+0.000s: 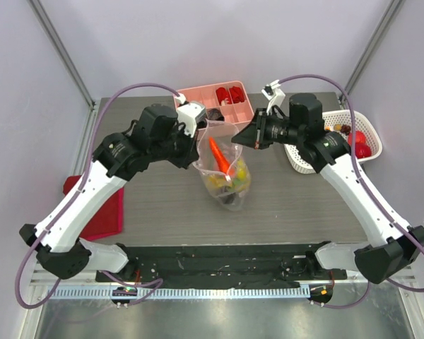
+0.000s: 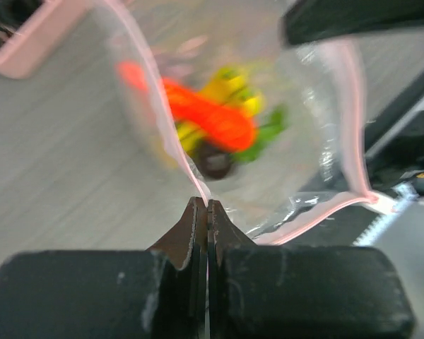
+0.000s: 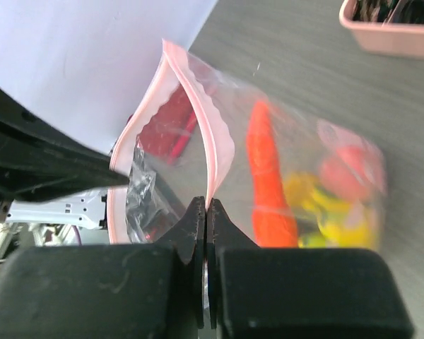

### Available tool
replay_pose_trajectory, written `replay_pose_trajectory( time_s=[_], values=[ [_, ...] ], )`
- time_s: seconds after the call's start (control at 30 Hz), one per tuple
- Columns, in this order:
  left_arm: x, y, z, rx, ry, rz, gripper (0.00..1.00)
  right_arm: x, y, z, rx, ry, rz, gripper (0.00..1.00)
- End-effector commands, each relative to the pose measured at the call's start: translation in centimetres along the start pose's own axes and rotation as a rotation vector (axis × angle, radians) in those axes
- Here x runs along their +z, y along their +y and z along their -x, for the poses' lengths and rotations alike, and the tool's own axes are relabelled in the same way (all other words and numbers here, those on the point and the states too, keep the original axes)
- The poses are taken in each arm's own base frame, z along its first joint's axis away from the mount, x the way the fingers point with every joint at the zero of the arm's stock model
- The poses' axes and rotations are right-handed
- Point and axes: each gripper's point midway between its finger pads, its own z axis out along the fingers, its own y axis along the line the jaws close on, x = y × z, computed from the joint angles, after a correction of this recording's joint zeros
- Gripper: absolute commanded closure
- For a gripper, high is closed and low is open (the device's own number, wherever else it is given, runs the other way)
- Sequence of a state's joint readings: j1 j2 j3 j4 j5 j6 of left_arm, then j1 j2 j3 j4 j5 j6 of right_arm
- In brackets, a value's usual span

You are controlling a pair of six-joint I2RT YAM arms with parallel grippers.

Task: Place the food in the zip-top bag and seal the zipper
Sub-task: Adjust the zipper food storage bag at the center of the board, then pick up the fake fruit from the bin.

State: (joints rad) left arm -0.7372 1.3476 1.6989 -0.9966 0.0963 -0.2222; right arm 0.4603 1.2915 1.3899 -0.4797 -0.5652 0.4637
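Your left end effector [image 2: 202,206] and right end effector [image 3: 206,206] are each pinched tight on the zipper [image 2: 353,106], on opposite lips of the mouth. The bag [image 1: 230,192] hangs between them over the mid-worktop [image 1: 162,205], mouth up and parted. Inside, the carrot [image 1: 218,155] stands steeply, its long axis running from mouth to bottom, above the other food [image 1: 234,178].

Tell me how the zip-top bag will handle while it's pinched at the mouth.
Likely floppy: the zip-top bag crinkles and its zipper runs wavy. Probably bottom-heavy and prone to swing, since the food pools low.
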Motion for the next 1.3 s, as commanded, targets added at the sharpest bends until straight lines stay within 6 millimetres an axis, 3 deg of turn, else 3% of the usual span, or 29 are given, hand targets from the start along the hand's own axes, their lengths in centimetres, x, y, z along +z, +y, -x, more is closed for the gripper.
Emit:
replay_pose_trajectory(
  time_s=[0.0,0.13,0.23,0.43,0.5,0.53,0.57,0.6,0.63,0.7,0.73,0.8,0.83,0.87,0.9,0.97,1.03,1.1,1.27],
  values=[
    [-0.1,5.1,-0.2,0.165,0.032,0.249,1.0,-1.3,-0.2,0.7,-0.075,-0.008,-0.022,0.99],
    [1.8,3.4,-1.2,0.111,0.095,0.154,1.0,-0.6,-3.5,-1.1,-0.106,0.056,-0.093,0.99],
    [3.3,2.1,-1.6,0.07,0.143,0.089,1.0,-0.9,-5.6,-1.3,-0.141,0.072,-0.141,0.99],
    [4.2,0.8,-0.3,0.006,0.101,0.031,1.0,-2.6,-7.8,1.2,-0.208,0.031,-0.212,0.99],
    [4.4,0.7,0.2,-0.016,0.091,0.029,1.0,-3.6,-9.2,2.3,-0.218,0.009,-0.249,0.85],
    [4.3,0.2,0.6,-0.021,0.081,0.009,1.0,-4.3,-9.1,3.3,-0.222,-0.016,-0.245,0.61],
    [4.5,0.0,0.9,-0.026,0.073,0.001,1.0,-4.6,-9.7,3.8,-0.208,-0.023,-0.246,0.49],
    [4.7,-0.1,1.1,-0.042,0.071,-0.004,1.0,-6.3,-11.5,5.1,-0.191,-0.06,-0.279,0.25],
    [5.2,-0.5,1.2,-0.048,0.077,-0.025,1.0,-7.0,-11.8,6.0,-0.194,-0.081,-0.268,0.17],
    [5.6,-1.0,1.5,-0.065,0.081,-0.052,1.0,-8.8,-14.8,7.3,-0.165,-0.109,-0.33,0.09],
    [6.2,-1.4,1.6,-0.073,0.091,-0.072,1.0,-11.2,-17.0,8.6,-0.175,-0.142,-0.395,0.09],
    [6.9,-1.7,1.8,-0.087,0.101,-0.086,1.0,-12.8,-21.0,8.5,-0.171,-0.107,-0.49,0.09],
    [7.2,-2.0,2.2,-0.104,0.102,-0.098,1.0,-15.6,-23.7,9.4,-0.224,-0.103,-0.611,0.09],
    [7.4,-2.2,2.3,-0.107,0.102,-0.106,1.0,-16.6,-25.5,9.3,-0.226,-0.074,-0.657,0.09],
    [7.5,-2.3,2.5,-0.109,0.1,-0.108,1.0,-17.2,-28.4,7.6,-0.174,0.005,-0.698,0.09],
    [7.9,-2.4,2.5,-0.111,0.104,-0.113,1.0,-20.8,-32.5,7.5,-0.192,0.086,-0.858,0.1],
    [8.0,-2.3,2.4,-0.113,0.11,-0.112,1.0,-22.0,-36.0,6.2,-0.152,0.194,-0.914,0.13],
    [8.0,-2.4,2.3,-0.112,0.111,-0.118,1.0,-23.9,-38.3,5.2,-0.129,0.267,-0.991,0.15],
    [8.3,-2.3,1.4,-0.117,0.138,-0.119,1.0,-25.4,-42.5,4.0,-0.114,0.358,-1.098,0.16]
  ],
)
